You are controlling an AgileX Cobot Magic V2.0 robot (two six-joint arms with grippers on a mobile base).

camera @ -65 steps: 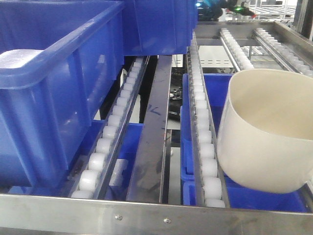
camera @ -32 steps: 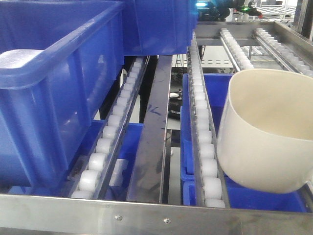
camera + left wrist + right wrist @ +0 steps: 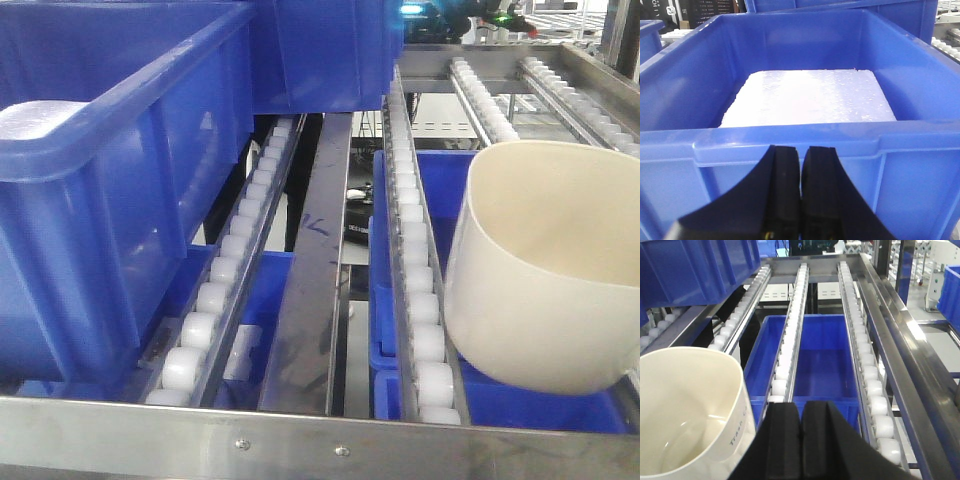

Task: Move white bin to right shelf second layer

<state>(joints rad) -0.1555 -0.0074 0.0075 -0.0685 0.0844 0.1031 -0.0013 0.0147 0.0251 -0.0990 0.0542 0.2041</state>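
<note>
The white bin [image 3: 540,300] sits tilted on the roller rails [image 3: 410,270] of the right shelf second layer, just behind the steel front bar [image 3: 300,430]. In the right wrist view the white bin [image 3: 685,410] lies low on the left, beside my right gripper [image 3: 801,405]. That gripper is shut, with nothing between its fingers, and points up the roller rails [image 3: 867,375]. My left gripper [image 3: 801,150] is also shut and empty. It faces the near wall of a blue crate [image 3: 790,135]. Neither gripper shows in the front view.
A white foam slab [image 3: 810,97] lies inside the blue crate at the left gripper. That large blue crate [image 3: 110,180] fills the left rack level. Another blue crate [image 3: 820,365] stands on the level below the right rails. A steel side rail [image 3: 910,355] bounds the right shelf.
</note>
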